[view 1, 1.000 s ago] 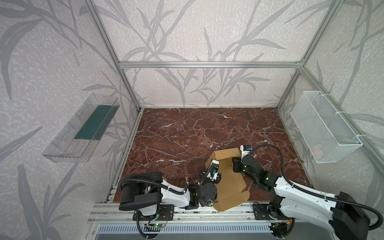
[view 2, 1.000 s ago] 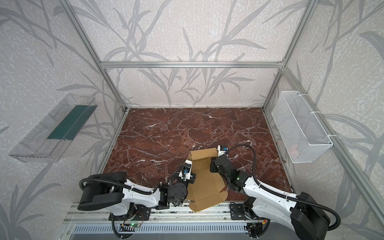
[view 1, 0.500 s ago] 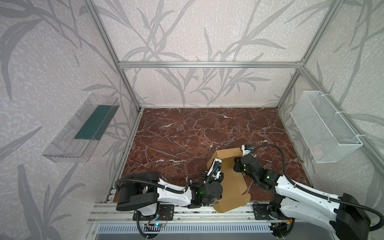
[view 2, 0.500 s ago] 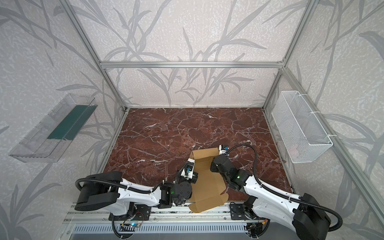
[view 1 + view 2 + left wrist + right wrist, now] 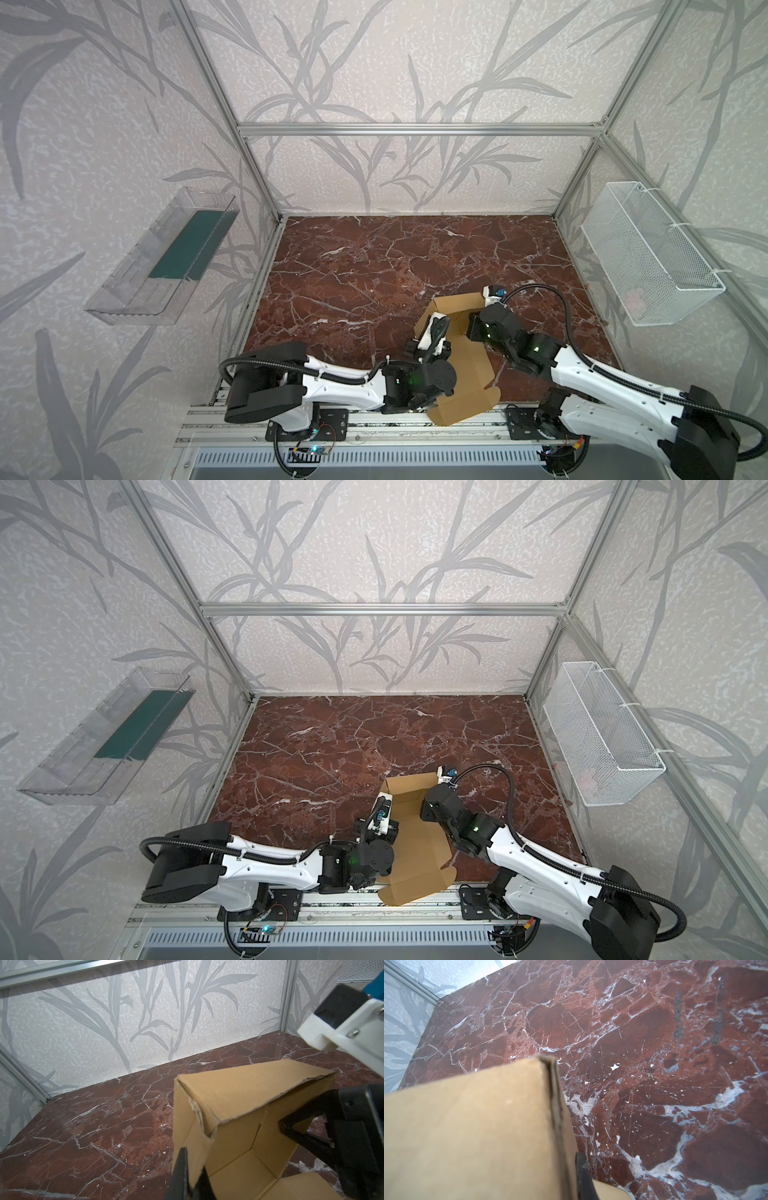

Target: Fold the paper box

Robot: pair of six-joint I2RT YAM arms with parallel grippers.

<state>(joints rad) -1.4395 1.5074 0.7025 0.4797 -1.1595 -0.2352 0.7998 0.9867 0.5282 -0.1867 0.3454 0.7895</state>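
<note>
Since the paper box (image 5: 471,368) seemed thin, light card, stiff across its panels yet quick to bend at the creases (one corner edge looked frayed), it wanted holds on the walls, close to the folds. It hung half-formed above the surface (image 5: 374,270) between the left fingers (image 5: 181,1167), clamped on one side wall, and the right fingers (image 5: 582,1174), pinched together on the opposite wall, its lid flap trailing behind both.

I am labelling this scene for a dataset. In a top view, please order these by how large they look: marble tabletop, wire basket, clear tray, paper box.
1. marble tabletop
2. wire basket and clear tray: they look alike, so I do not rank them
3. paper box, partly covered
</note>
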